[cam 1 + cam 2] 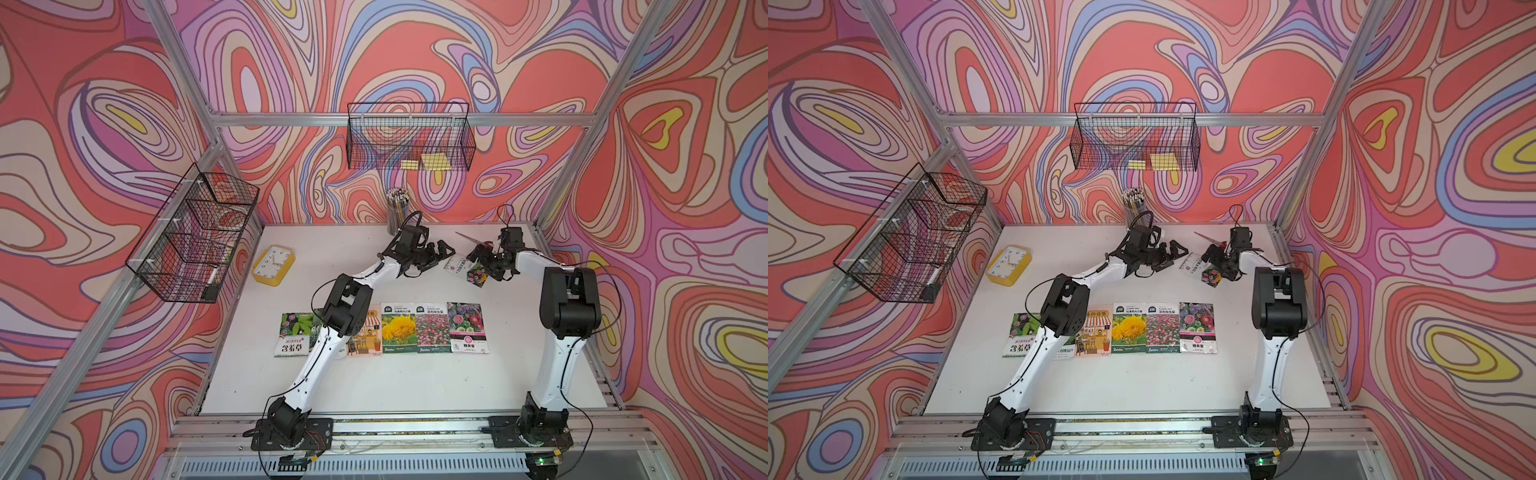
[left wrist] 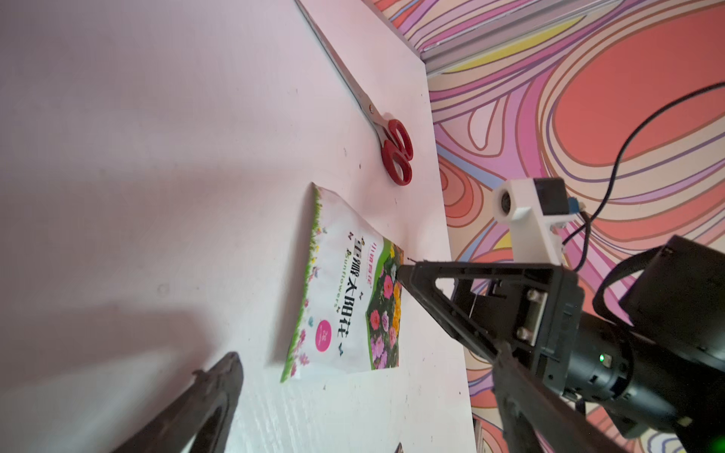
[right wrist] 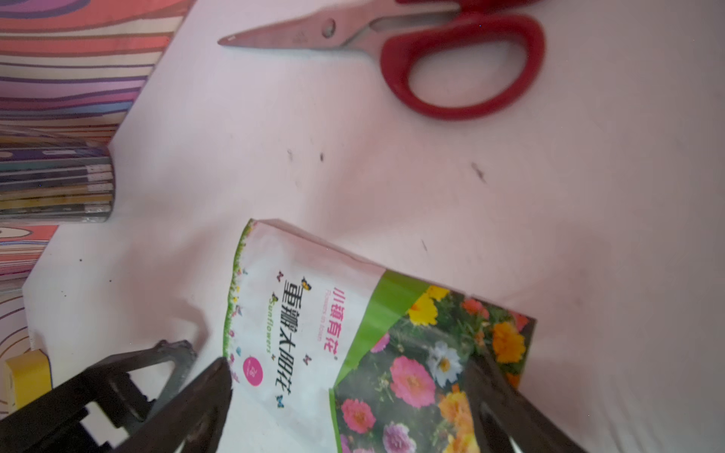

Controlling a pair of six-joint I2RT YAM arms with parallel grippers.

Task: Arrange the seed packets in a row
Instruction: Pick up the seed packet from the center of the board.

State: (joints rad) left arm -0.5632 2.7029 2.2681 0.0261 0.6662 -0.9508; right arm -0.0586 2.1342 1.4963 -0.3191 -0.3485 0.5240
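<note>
Near: row of glossy flower-print seed packets [image 1: 398, 328] on white worktop [image 1: 374, 382], one mostly under left arm. Farther, lone packet [image 3: 310, 313], white w/ green band + flower pic, lies apart. Right gripper [image 3: 349, 364] jaws wide astride it, left gripper [image 1: 441, 254] spread beside. Red-handled scissors [image 3: 463, 66] clear only in wrist views. Mesh cup [image 1: 392, 221] holds pencils [image 1: 397, 196]. Back-wall wire basket [image 1: 374, 145]: yellow pads [image 1: 435, 162].

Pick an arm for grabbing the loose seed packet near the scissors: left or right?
Right. The right pincer is open and straddles the loose packet, one finger each side; the left pincer, also open, sits short of it.
</note>
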